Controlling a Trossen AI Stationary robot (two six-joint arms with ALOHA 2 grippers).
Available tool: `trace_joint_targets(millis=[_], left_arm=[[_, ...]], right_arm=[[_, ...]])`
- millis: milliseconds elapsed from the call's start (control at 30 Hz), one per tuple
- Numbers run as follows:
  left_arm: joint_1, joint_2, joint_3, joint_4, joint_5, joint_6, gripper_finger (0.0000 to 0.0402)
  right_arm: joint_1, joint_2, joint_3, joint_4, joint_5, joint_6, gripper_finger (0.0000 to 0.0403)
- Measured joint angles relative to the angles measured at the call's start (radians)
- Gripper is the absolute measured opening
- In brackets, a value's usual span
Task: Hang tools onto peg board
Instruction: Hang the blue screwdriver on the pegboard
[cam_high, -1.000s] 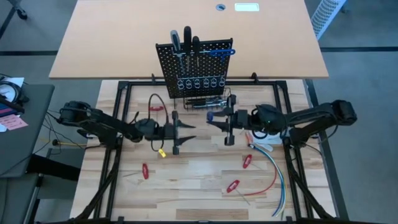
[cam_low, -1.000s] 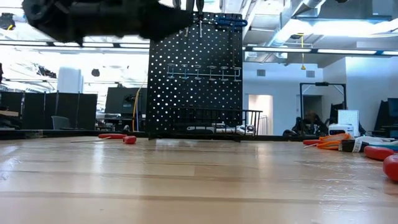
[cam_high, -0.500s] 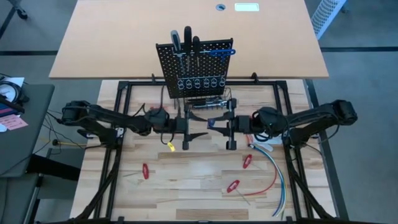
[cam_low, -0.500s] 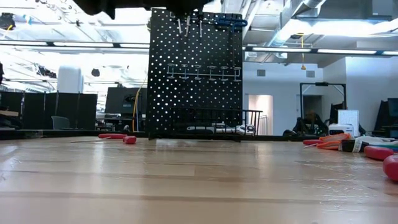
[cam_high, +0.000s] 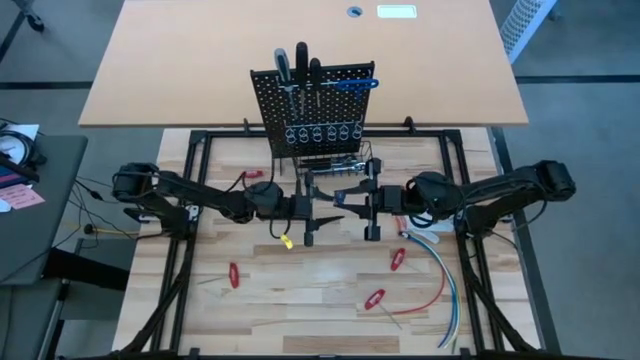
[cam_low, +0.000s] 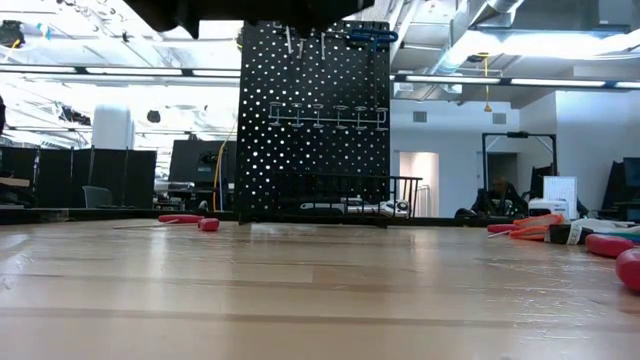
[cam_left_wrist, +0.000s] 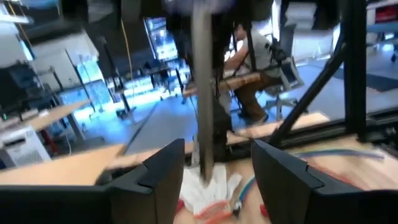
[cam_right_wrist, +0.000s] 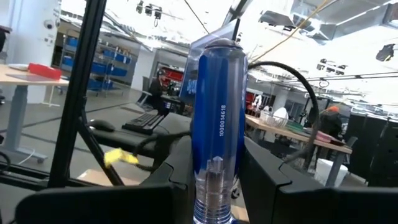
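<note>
Two robot arms meet above the middle of the table (cam_high: 320, 290), just in front of the peg board (cam_high: 315, 105). The right gripper (cam_high: 371, 210) has its fingers (cam_right_wrist: 264, 177) clenched on a blue-handled screwdriver (cam_right_wrist: 217, 124), the handle rising between them and filling the right wrist view. The left gripper (cam_high: 310, 212) faces it from close by; its fingers (cam_left_wrist: 165, 180) stand apart, and in the left wrist view a slim grey shaft (cam_left_wrist: 202, 93) hangs in the gap between them, touching neither as far as can be seen. That shaft belongs to the screwdriver.

Beyond both sets of fingers the peg board stands upright, with a few tools (cam_high: 298, 65) already in place at its top edge: dark handles and a blue hex key (cam_high: 352, 85). A row of ring holders (cam_high: 320, 132) runs across its face, and a wire basket (cam_low: 345, 195) sits at its base. Small red-handled tools (cam_high: 385, 280) lie on the table on the near side of the fingers, one more (cam_high: 233, 275) toward the left arm's side, and another (cam_low: 190, 221) close to the board. Red, blue and white cables (cam_high: 440, 270) curl beneath the right arm. A small yellow piece (cam_high: 285, 241) hangs just beside the left fingers.
</note>
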Motion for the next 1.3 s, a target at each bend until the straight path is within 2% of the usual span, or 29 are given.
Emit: trace_joint_targets(millis=[267, 500, 600, 667, 800, 933, 1033, 1200, 1300], left_arm=[[-0.007, -0.014, 0.0, 0.002, -0.003, -0.019, 0.0137], [-0.016, -0.022, -0.001, -0.021, -0.01, -0.024, 0.0056], [-0.018, -0.028, -0.001, -0.031, -0.016, -0.046, 0.0017], [-0.018, -0.03, -0.002, -0.033, -0.02, -0.066, 0.001], [-0.015, -0.036, -0.004, -0.056, -0.074, -0.093, 0.0006], [0.005, -0.043, 0.021, -0.093, -0.1, -0.124, 0.0004], [0.056, -0.045, 0.076, -0.149, -0.102, -0.168, 0.0003], [0.202, -0.056, 0.275, -0.393, -0.097, -0.232, 0.0003], [0.283, -0.046, 0.349, -0.423, -0.097, -0.27, 0.0003]], right_arm=[[0.0, 0.0, 0.0, -0.008, 0.001, 0.003, 0.0086], [0.0, 0.0, 0.0, -0.009, 0.005, 0.02, 0.0086], [0.011, 0.0, 0.0, -0.013, 0.043, 0.021, 0.0086], [0.012, 0.0, 0.0, -0.018, 0.073, 0.026, 0.0087], [-0.002, -0.002, 0.001, -0.061, 0.099, 0.037, 0.0127], [-0.011, -0.053, -0.002, -0.149, 0.115, 0.034, 0.0203], [-0.015, -0.147, -0.001, -0.24, 0.143, 0.017, 0.0248], [0.015, -0.274, 0.0, -0.382, 0.244, 0.009, 0.0268], [0.035, -0.308, 0.0, -0.421, 0.245, 0.007, 0.0268]])
